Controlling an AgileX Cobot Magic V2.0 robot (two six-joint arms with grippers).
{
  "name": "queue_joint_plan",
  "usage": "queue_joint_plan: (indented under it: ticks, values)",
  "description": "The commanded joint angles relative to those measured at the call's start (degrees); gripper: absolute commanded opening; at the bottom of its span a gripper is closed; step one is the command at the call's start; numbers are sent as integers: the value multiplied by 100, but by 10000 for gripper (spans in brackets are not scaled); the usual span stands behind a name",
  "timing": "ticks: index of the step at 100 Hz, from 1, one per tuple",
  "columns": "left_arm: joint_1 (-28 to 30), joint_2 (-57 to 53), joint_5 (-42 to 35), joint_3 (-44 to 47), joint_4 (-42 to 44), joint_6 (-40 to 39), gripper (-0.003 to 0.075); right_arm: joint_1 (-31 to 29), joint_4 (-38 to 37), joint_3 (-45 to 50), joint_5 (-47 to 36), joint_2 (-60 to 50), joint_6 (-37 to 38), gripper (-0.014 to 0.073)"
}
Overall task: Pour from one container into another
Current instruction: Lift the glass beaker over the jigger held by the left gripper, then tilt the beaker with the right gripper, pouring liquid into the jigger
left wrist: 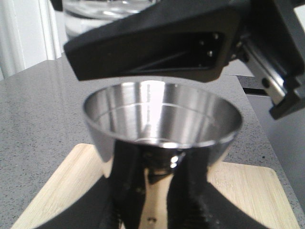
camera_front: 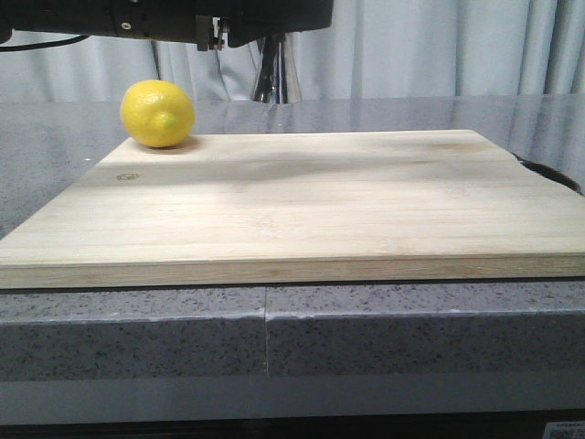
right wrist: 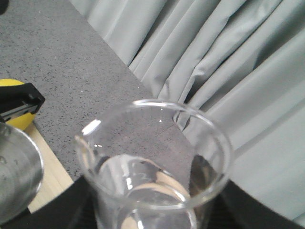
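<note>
My left gripper [left wrist: 159, 183] is shut on the waist of the steel jigger [left wrist: 162, 114], held upright above the cutting board. Its upper cup faces up and looks empty. In the front view only the jigger's lower cone [camera_front: 277, 69] shows at the top edge, under black arm parts. My right gripper [right wrist: 152, 212] is shut on the clear glass beaker [right wrist: 152, 143], which holds some clear liquid. The beaker [left wrist: 105, 9] sits just above and behind the jigger's rim, with the right gripper's black body [left wrist: 157, 43] between them. The jigger's rim [right wrist: 14, 176] lies beside the beaker.
A bamboo cutting board [camera_front: 292, 201] covers the grey speckled counter [camera_front: 55, 137]. A yellow lemon [camera_front: 158, 112] rests on the board's far left corner. Grey curtains [right wrist: 228, 71] hang behind the counter.
</note>
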Motion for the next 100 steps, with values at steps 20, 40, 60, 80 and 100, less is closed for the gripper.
queue_joint_plan:
  ticks: [20,40,60,80,100]
  values:
    - [-49,-338,613,-162,-521,-53,205,5,-935,-220,-382,-207,-32,294]
    - [-49,-338,613,-162,-521,-53,205,5,-1311,-220,-422,-207,-32,294]
    - [-49,-338,613,-162,-521,-53,205,81,-1616,-220,-464,-197,-32,294]
    - [-49,-338,613,-162,-521,-53,205,147,-1781,-220,-464,-197,-32,294]
    - [-49,-338,613,-162,-521,-53,205,159,-1814,-279,-380,-175,-32,294]
